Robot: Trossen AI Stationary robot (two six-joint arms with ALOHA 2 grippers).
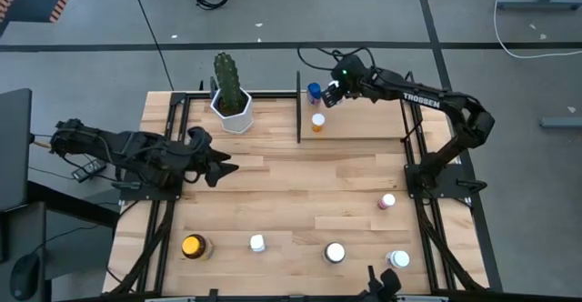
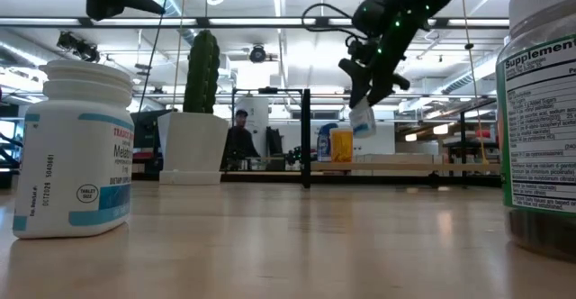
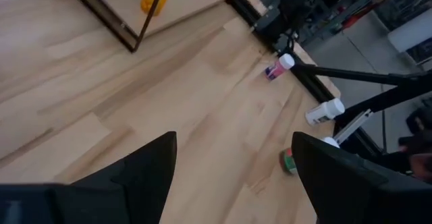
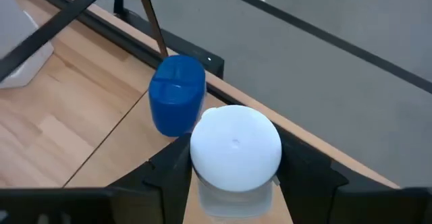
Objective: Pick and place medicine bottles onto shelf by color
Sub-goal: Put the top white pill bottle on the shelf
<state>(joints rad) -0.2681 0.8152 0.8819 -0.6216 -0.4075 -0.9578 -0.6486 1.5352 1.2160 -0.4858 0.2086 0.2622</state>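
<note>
Right gripper (image 1: 333, 91) clamps a white-capped bottle (image 4: 235, 150) by its sides, cap up and axis roughly upright, held above the far end of the shelf (image 1: 364, 129), with the blue bottle (image 4: 177, 94) just beside it and an orange bottle (image 1: 317, 122) standing on the board nearer the tabletop's middle. The free spot looks to lie straight below, so likely a short descent. Left gripper (image 1: 221, 168) waits released over the left tabletop (image 1: 273, 193), well apart.
</note>
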